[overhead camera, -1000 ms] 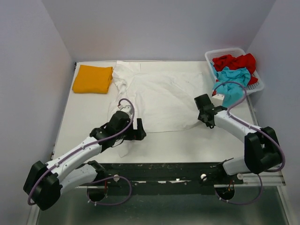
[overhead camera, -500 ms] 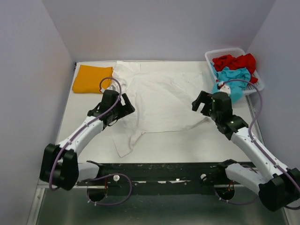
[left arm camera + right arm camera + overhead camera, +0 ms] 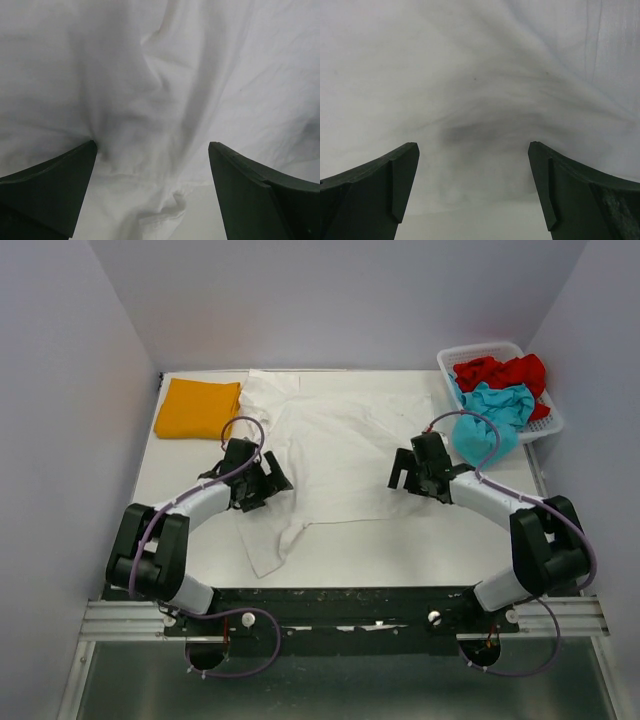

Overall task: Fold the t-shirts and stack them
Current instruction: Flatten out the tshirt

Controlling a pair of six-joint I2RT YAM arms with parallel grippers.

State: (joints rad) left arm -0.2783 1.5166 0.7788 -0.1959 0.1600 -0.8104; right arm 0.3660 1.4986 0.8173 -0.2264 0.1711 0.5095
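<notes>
Left gripper (image 3: 272, 480) and right gripper (image 3: 403, 470), jaws spread, over the white shirt (image 3: 345, 440) on a pale desk (image 3: 400, 540) between grey walls (image 3: 340, 300).

table (image 3: 400, 555): white t-shirt (image 3: 350, 440) spread mid, folded orange-yellow t-shirt (image 3: 198, 408) far-left corner, basket (image 3: 478, 349) far-right corner

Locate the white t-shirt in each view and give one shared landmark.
Top external: white t-shirt spread across the table's middle.
Left wrist: the shirt fills nearly the whole frame.
Right wrist: it fills most of the frame.
Shared landmark: the shirt's edge against bare table, low in both wrist views.
</notes>
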